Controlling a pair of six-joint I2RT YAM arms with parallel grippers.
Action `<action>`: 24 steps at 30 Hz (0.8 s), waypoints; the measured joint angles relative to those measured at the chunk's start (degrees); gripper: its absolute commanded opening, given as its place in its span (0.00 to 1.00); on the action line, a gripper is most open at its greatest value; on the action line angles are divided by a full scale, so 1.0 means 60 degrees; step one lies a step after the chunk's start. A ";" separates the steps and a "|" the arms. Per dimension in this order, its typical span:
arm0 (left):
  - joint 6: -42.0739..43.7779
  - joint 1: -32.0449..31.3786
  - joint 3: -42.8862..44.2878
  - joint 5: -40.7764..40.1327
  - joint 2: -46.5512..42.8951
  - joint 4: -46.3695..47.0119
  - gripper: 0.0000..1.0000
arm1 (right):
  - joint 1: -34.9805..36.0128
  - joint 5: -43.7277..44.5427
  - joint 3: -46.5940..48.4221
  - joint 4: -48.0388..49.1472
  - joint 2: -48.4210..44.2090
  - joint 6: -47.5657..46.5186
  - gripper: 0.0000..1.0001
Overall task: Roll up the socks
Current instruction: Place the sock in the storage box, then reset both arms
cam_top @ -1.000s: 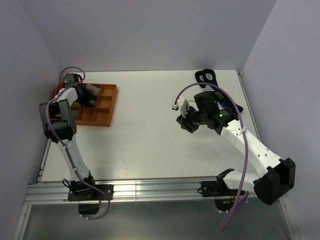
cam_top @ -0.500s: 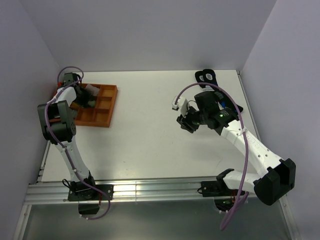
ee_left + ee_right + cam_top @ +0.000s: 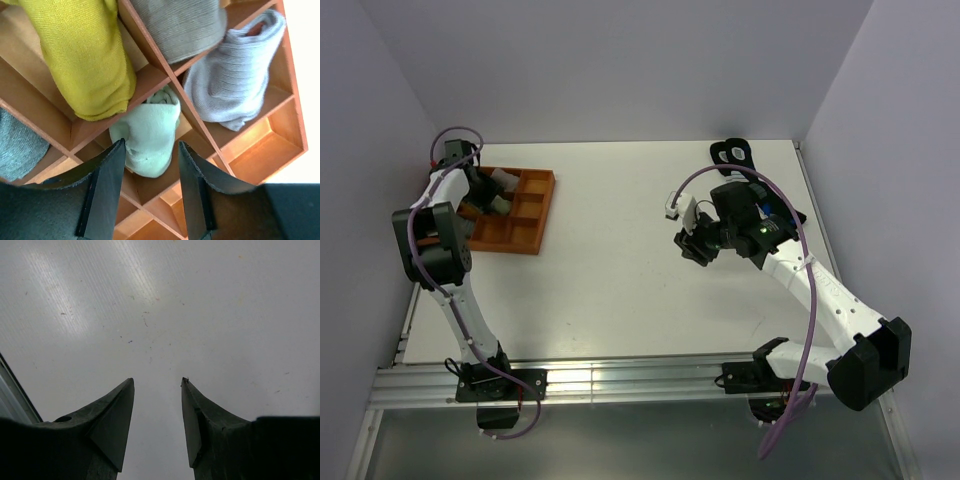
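My left gripper (image 3: 480, 192) (image 3: 150, 144) is open and empty over the orange compartment tray (image 3: 533, 218). In the left wrist view a pale mint-green rolled sock (image 3: 148, 131) lies in a compartment just beyond and between my fingertips, apart from them. A taupe grey-brown roll (image 3: 180, 22) fills the compartment behind it; no striped cuff shows. My right gripper (image 3: 692, 246) (image 3: 157, 381) is open and empty, held well above the bare white table right of centre.
The tray's wooden dividers (image 3: 150, 80) also hold a mustard-yellow bundle (image 3: 85, 55), a light grey bundle (image 3: 235, 75) and a darker grey one (image 3: 17, 145). Black socks with blue-and-white marks (image 3: 733, 152) lie at the back right. Walls close in left and right.
My left wrist has shifted slightly back and left over the tray, uncovering the bundles below it. The right arm has not moved.
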 measured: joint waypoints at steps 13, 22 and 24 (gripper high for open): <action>0.0204 -0.0168 0.0087 -0.0022 -0.2084 -0.0255 0.52 | -0.0142 -0.0036 0.0047 -0.0007 -0.0007 0.0339 0.52; 0.0423 -0.3370 -0.1960 -0.0229 -0.6364 0.0827 0.52 | -0.0408 0.0011 0.0047 0.0222 -0.0637 0.1275 0.54; 0.0419 -0.4437 -0.2856 -0.0259 -0.7417 0.1264 0.52 | -0.0441 0.0033 0.0055 0.0240 -0.0900 0.1515 0.55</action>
